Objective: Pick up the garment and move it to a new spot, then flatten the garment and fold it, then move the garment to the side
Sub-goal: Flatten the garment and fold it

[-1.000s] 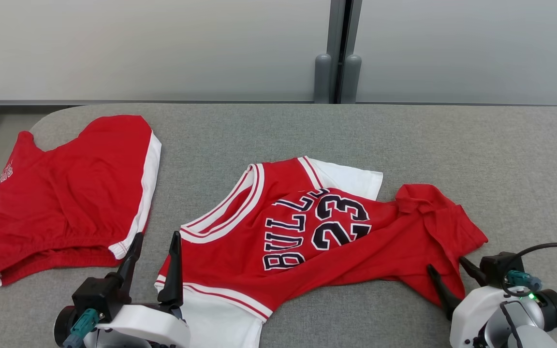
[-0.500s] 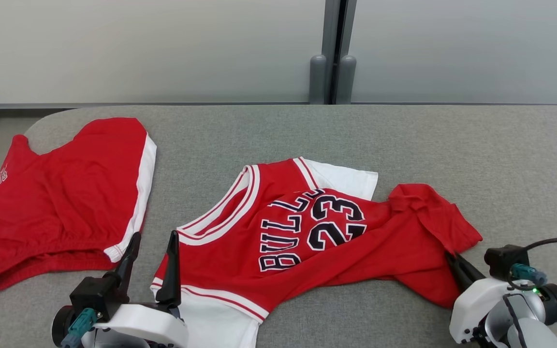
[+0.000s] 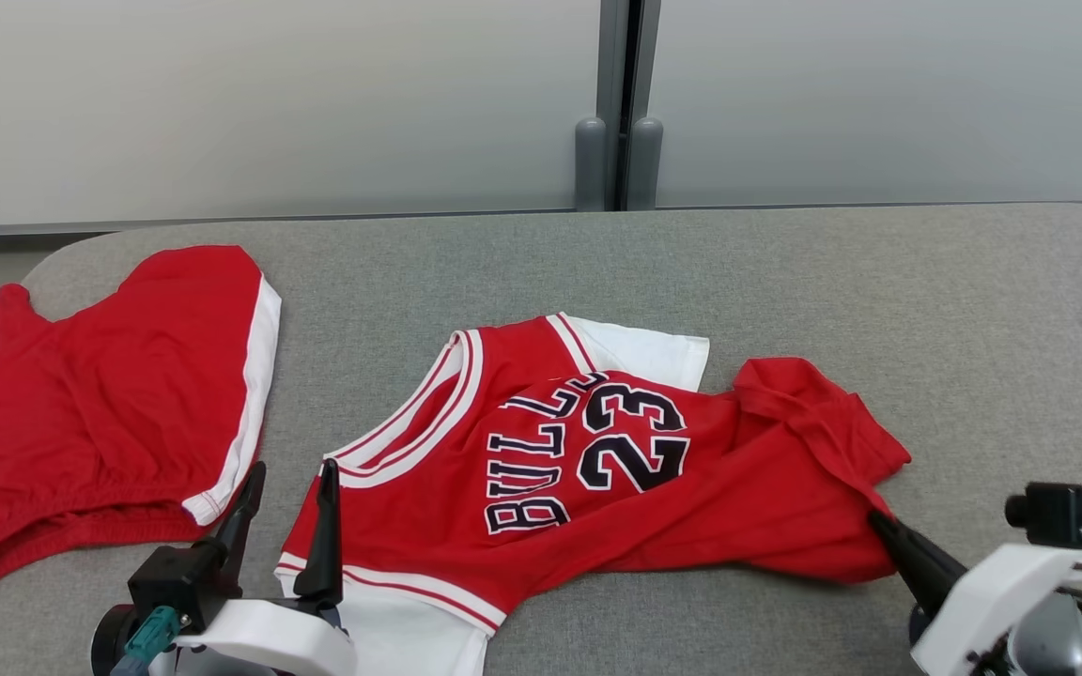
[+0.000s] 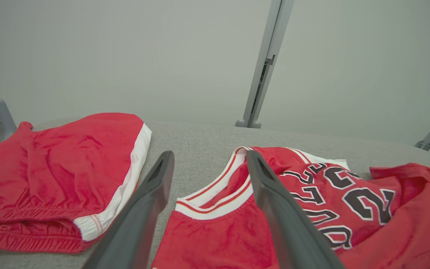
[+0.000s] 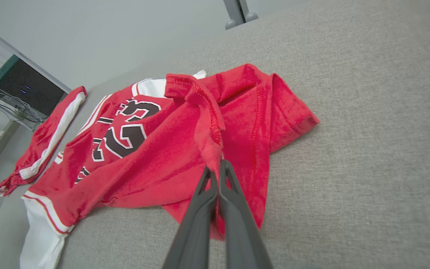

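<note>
red and white kit on grey cloth

red over the body of the jersey [image 3: 719, 488], white at both sleeves, red-and-white stripes round the neck and armholes, near-black "bulls" and "23" outlined in white; red too on the shorts [image 3: 100, 404], with a white side band, white hem edge and a small white mark; mottled grey on the table [image 3: 785, 272]; pale grey on the wall [image 3: 269, 94], darker grey on the post [image 3: 616, 94]; dark grey fingers and white housing on the left gripper [image 3: 293, 469] and the right gripper [image 3: 876, 518], teal on a plug by each.
</note>
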